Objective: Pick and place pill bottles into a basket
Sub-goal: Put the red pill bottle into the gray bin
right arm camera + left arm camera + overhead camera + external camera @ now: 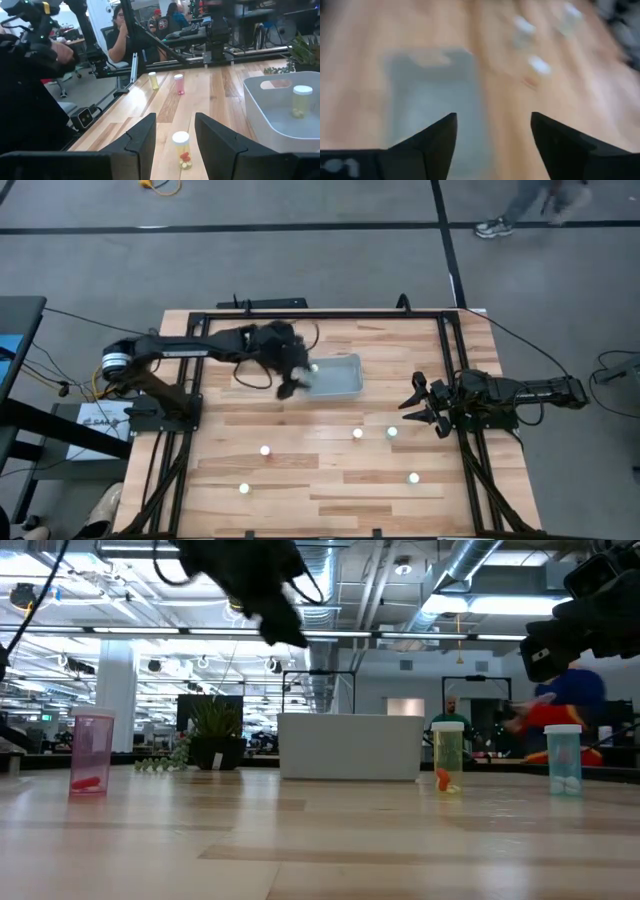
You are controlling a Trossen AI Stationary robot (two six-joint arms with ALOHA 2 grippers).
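Observation:
The pale blue-grey basket [340,378] stands at the middle of the table's far half. One pill bottle [313,367] stands upright inside it, and it also shows in the right wrist view [301,101]. My left gripper [292,383] hovers open and empty above the basket's left end [430,95], high over the table in the low view [272,610]. Several white-capped bottles stand upright on the near half of the table [357,434] [265,450] [413,478]. My right gripper [413,406] is open and empty at the right. One bottle [181,149] stands just ahead of its fingers.
A black metal frame [455,360] runs around the table's edges. A green leafy sprig [160,764] lies at the far side. People sit and stand in the room beyond the table [120,35]. Bare wood [330,470] lies between the standing bottles.

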